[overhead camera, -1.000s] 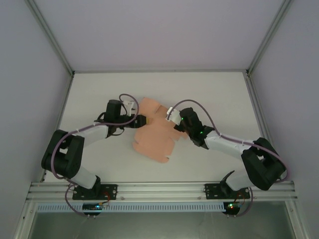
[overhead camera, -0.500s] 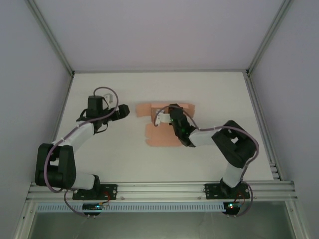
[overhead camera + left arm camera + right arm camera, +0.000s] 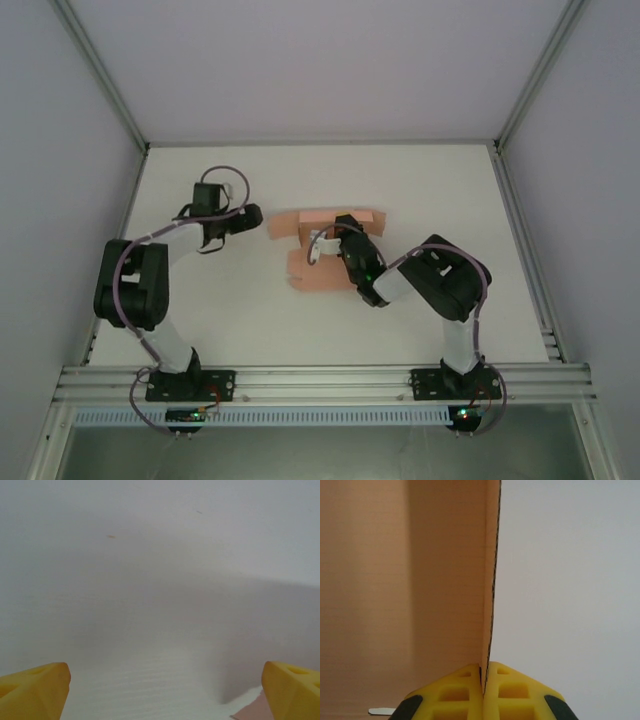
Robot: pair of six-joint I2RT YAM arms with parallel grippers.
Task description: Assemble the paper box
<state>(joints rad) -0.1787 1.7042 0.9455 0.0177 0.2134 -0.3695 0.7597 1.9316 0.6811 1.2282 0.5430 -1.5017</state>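
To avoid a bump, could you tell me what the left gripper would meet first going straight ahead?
Probably the paper box: the open left gripper points at its near flap from beside it. Height is unclear, so it could touch the table first.

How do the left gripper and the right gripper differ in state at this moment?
The left gripper is open and empty; the right gripper is shut on a panel edge of the paper box. The left is beside the box, the right over it. Both have yellow fingers.
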